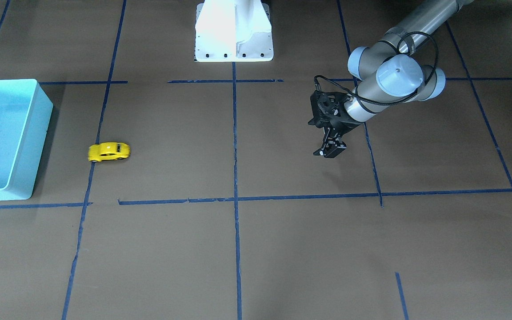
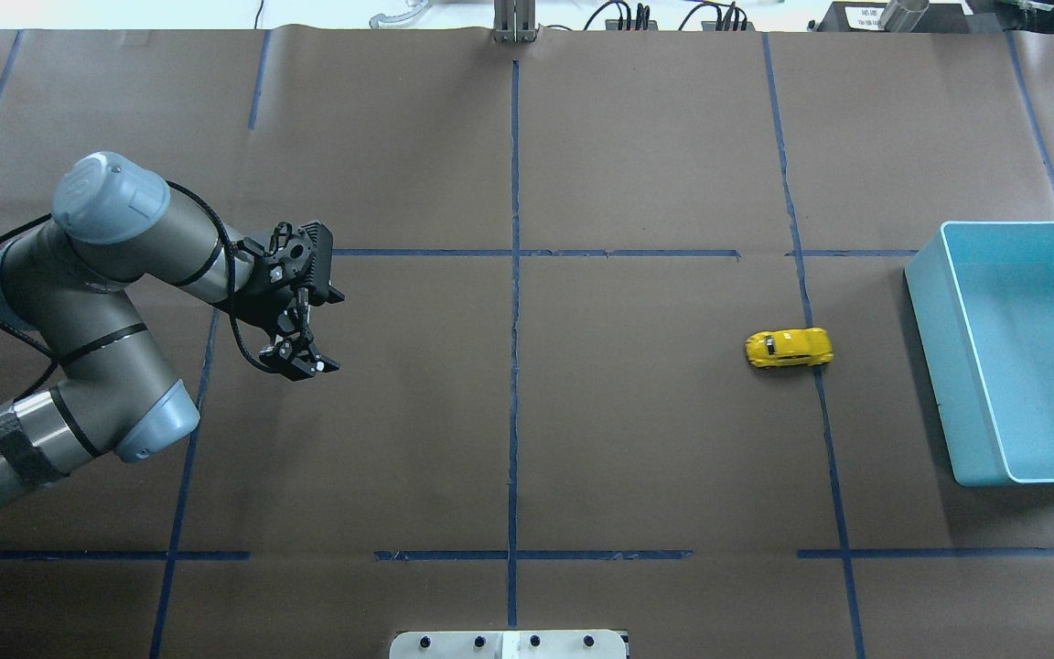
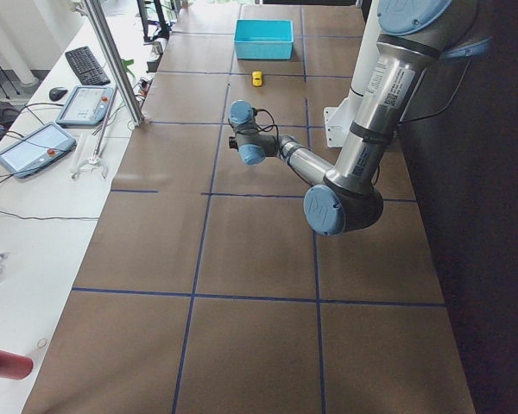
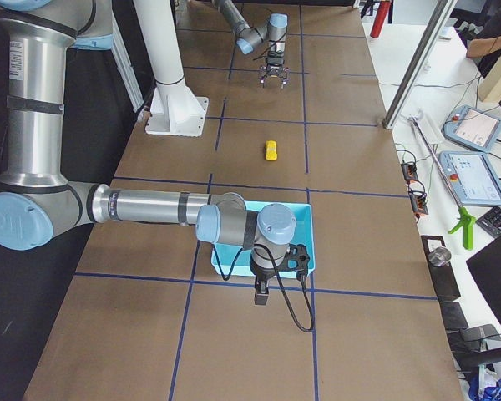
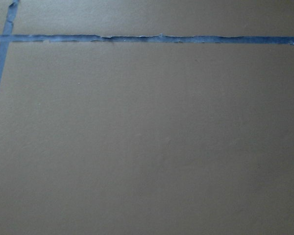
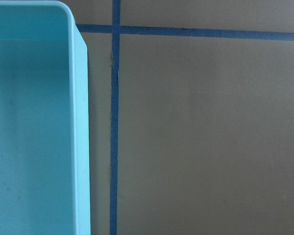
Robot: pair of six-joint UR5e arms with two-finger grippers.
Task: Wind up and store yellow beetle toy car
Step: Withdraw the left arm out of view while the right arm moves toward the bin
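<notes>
The yellow beetle toy car (image 1: 109, 151) stands on its wheels on the brown table, a short way from the light blue bin (image 1: 34, 133). It also shows in the overhead view (image 2: 789, 348) and the two side views (image 3: 257, 78) (image 4: 270, 150). My left gripper (image 2: 300, 361) is far from the car on the other half of the table, pointing down, open and empty (image 1: 329, 151). My right gripper (image 4: 261, 298) hangs beside the bin's outer end. It shows only in the exterior right view, and it is open.
The bin (image 2: 939, 302) is empty inside; its rim (image 6: 81, 122) fills the left of the right wrist view. Blue tape lines (image 2: 514, 366) cross the table. The white robot base (image 1: 234, 40) stands at the table's edge.
</notes>
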